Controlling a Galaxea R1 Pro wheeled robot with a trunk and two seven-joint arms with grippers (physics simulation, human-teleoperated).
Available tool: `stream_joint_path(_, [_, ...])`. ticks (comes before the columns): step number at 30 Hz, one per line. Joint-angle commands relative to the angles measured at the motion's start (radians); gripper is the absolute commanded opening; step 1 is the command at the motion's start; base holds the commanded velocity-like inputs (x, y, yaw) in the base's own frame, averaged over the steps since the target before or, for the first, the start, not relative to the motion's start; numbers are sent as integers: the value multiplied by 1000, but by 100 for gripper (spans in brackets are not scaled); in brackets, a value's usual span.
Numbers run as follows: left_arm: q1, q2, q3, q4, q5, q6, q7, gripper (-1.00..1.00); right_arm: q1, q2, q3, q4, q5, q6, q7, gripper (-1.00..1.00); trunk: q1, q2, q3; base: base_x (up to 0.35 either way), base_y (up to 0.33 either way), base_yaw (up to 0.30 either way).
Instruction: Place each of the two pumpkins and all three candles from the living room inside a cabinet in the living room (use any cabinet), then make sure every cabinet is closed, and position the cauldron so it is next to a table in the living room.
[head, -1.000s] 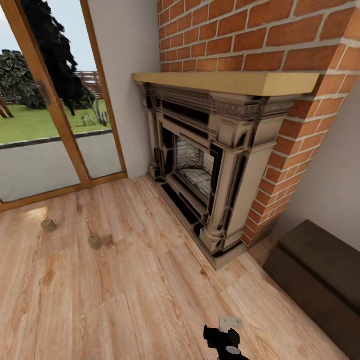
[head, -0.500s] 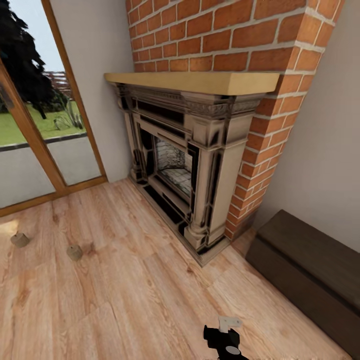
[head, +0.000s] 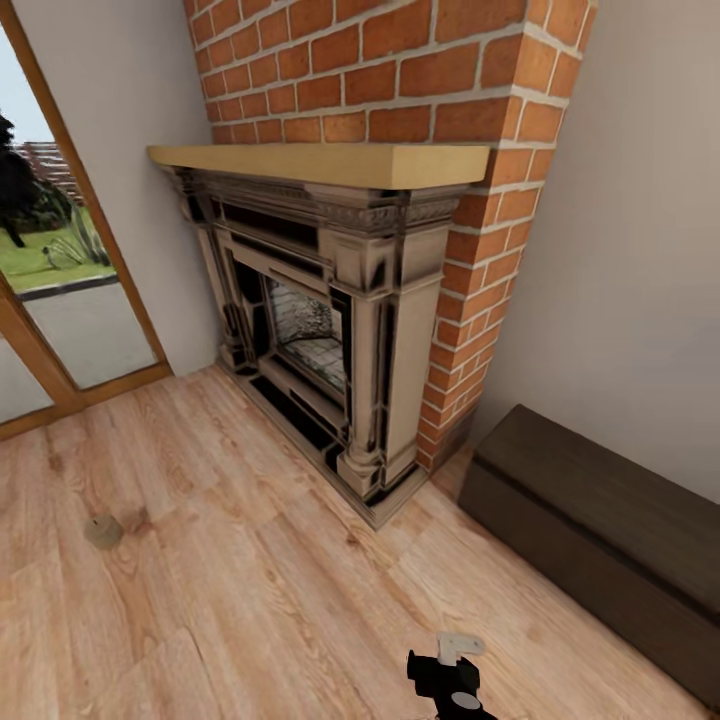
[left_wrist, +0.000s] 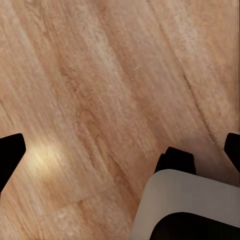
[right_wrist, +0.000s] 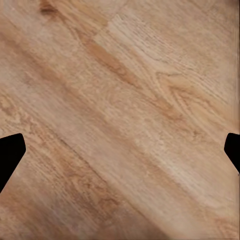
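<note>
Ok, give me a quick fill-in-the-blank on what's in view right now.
1. The candle sits on the wooden ____.
2. The cabinet stands against the wall beside the brick ____.
3. The cabinet's front is ____.
4. The right gripper's fingers are spread, holding ____.

Missing words: floor; fireplace; closed; nothing

Colour survey: hearth corner.
Red-orange brick chimney (head: 420, 70) with pale mortar; tan mantel shelf (head: 320, 163); cream-and-black fireplace surround (head: 330, 330); dark-brown cabinet (head: 600, 530); honey-toned grained plank floor (head: 250, 600); tan-beige candle (head: 102, 531).
</note>
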Motion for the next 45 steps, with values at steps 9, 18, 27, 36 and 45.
stream_joint_path(9, [0,0,-9,-1,7,-2,3,100,-1,0,8,0,-10,-4,-4,100,0,0,-1,0,0,-262])
stream_joint_path(18, [0,0,-9,-1,7,-2,3,100,-1,0,9,0,-10,-4,-4,100,0,0,-1,0,0,-262])
stream_joint_path(27, [0,0,-9,-1,7,-2,3,100,-1,0,10,0,-10,-4,-4,100,0,0,-1,0,0,-256])
stream_joint_path(36, [0,0,-9,-1,7,-2,3,100,-1,0,9,1,-10,-4,-4,100,0,0,-1,0,0,-222])
stream_joint_path(45, [0,0,-8,0,8,-3,3,100,-1,0,9,0,-10,-4,-4,100,0,0,-1,0,0,-222])
